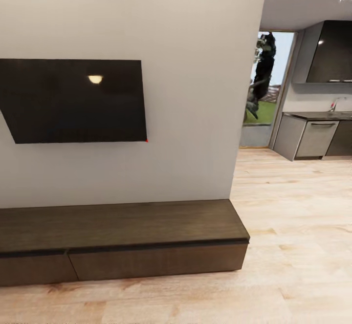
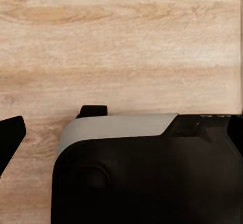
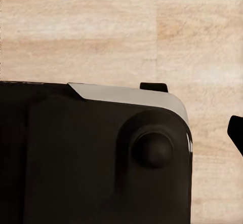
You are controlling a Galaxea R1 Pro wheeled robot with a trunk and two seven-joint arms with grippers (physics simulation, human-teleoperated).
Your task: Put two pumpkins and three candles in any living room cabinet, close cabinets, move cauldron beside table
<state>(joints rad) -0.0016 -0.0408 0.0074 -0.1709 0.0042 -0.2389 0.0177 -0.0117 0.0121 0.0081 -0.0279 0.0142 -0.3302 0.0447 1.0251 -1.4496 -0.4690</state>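
The cabinet (image 1: 122, 226) is a long, low dark-brown unit standing against the white wall in the head view. Its two visible drawer fronts (image 1: 156, 261) sit flush and closed, and its top is bare. The pumpkins, candles, cauldron and table are out of view. In the left wrist view a dark fingertip (image 2: 11, 135) pokes in at the frame edge over the wood floor, beside the robot's black and grey base (image 2: 147, 173). The right wrist view has a similar dark fingertip (image 3: 237, 133) at its edge, next to the base (image 3: 96, 158). Neither view lets me judge the finger gap.
A black TV (image 1: 73, 100) hangs on the wall above the cabinet. To the right, light wood floor (image 1: 293, 226) runs toward a kitchen with grey units (image 1: 313, 138) and a glass door (image 1: 266, 84).
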